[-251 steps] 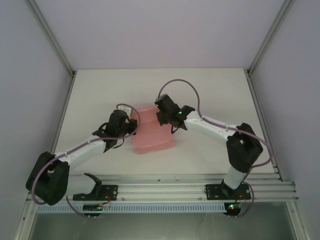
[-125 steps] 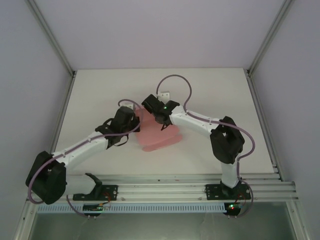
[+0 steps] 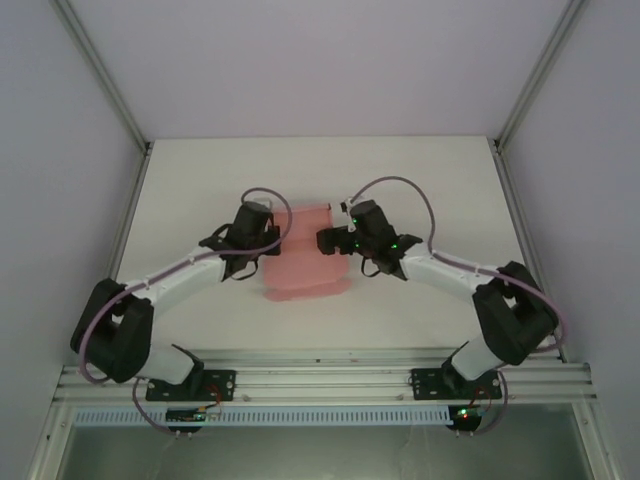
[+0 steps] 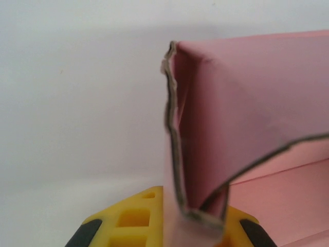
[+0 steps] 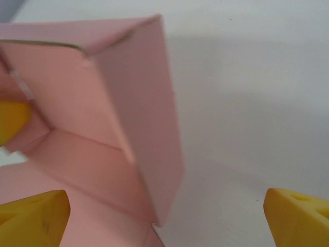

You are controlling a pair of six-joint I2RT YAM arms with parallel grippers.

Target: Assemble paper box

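The right gripper (image 3: 330, 240) has opened wide around the paper box's right wall, so the folded wall must now stand unaided. The left gripper (image 3: 272, 235) pinches the left wall, at its rim.

Left arm (image 3: 175, 272), right arm (image 3: 440, 268): white tubular links, black joint housings (image 3: 112, 332), mauve cable loops (image 3: 268, 192), green wrist lights (image 3: 397, 240), yellow fingers (image 5: 36, 213), black-trimmed.

The paper box (image 3: 303, 268) blocks mid-table; far table (image 3: 420, 170) lies open.
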